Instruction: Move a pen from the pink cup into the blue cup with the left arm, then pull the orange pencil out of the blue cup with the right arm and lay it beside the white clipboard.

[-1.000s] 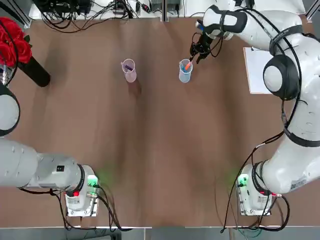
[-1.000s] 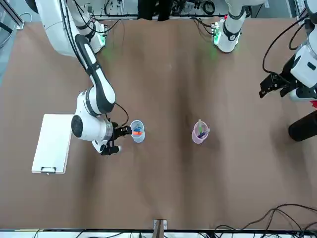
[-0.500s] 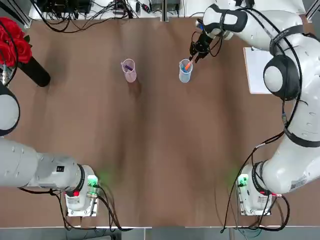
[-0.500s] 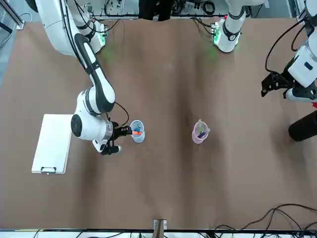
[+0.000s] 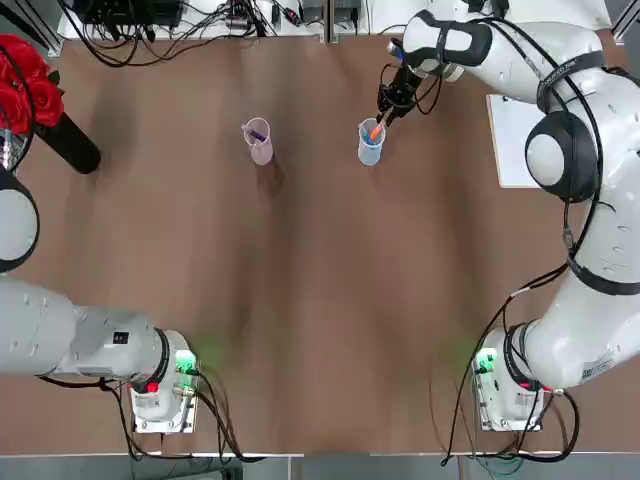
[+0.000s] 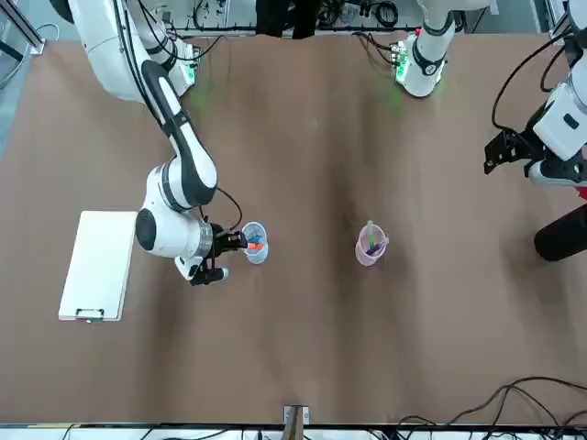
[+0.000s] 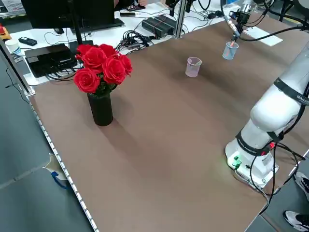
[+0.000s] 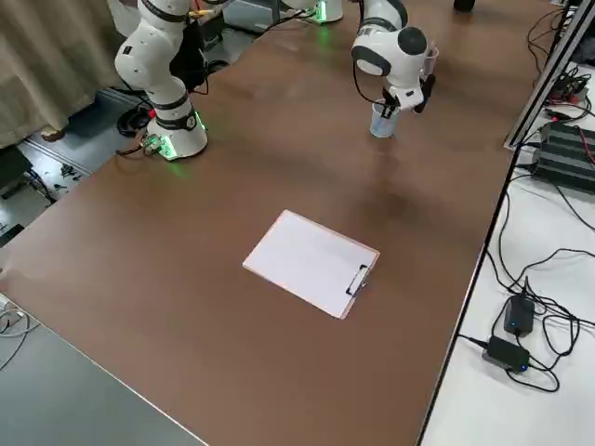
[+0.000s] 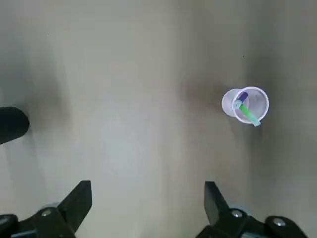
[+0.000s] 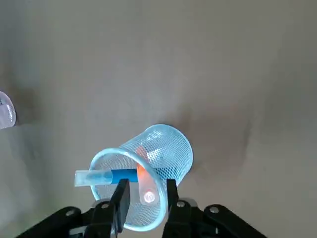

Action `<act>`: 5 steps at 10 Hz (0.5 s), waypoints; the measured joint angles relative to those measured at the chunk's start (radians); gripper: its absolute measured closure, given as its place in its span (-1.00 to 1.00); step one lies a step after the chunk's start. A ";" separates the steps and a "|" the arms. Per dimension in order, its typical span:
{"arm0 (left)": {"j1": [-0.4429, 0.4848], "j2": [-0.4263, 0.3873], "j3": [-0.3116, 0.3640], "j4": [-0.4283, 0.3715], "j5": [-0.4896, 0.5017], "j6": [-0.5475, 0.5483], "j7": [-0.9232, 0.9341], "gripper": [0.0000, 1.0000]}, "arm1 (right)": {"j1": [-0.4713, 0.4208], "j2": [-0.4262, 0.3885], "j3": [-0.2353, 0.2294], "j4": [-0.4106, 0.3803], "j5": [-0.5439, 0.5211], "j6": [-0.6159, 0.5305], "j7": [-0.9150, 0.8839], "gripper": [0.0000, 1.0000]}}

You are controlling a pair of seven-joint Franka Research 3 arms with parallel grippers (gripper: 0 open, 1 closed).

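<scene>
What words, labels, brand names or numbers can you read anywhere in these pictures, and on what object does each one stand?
None can be read.
White clipboard: blank sheet, no writing.
Blue cup and pink cup: no labels.
Right arm: a dark mark, too small to read.

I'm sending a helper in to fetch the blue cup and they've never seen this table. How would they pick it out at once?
Start from the white clipboard at the table's far right, then look toward the middle, where the right tool hovers. The blue cup stands just beneath it. Unlike the pink cup next along, it is blue mesh holding an orange pencil.
</scene>
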 joint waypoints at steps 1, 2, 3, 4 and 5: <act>0.000 0.000 0.000 0.001 0.000 0.000 0.000 -1.00 | 0.000 0.000 0.000 -0.001 0.000 0.000 0.000 0.36; 0.000 0.001 0.000 0.007 0.000 -0.006 0.000 -1.00 | 0.000 0.000 0.000 -0.002 0.000 0.000 0.000 0.42; 0.000 0.003 0.000 0.018 0.000 -0.018 0.000 -1.00 | 0.000 0.000 0.000 -0.003 0.001 0.001 0.000 0.49; 0.000 0.005 0.000 0.024 0.000 -0.020 0.000 -1.00 | 0.000 0.000 -0.001 -0.004 0.001 0.005 0.000 0.59; 0.000 0.006 0.000 0.027 0.000 -0.020 0.000 -1.00 | 0.000 0.000 0.000 -0.004 0.005 0.010 0.000 0.61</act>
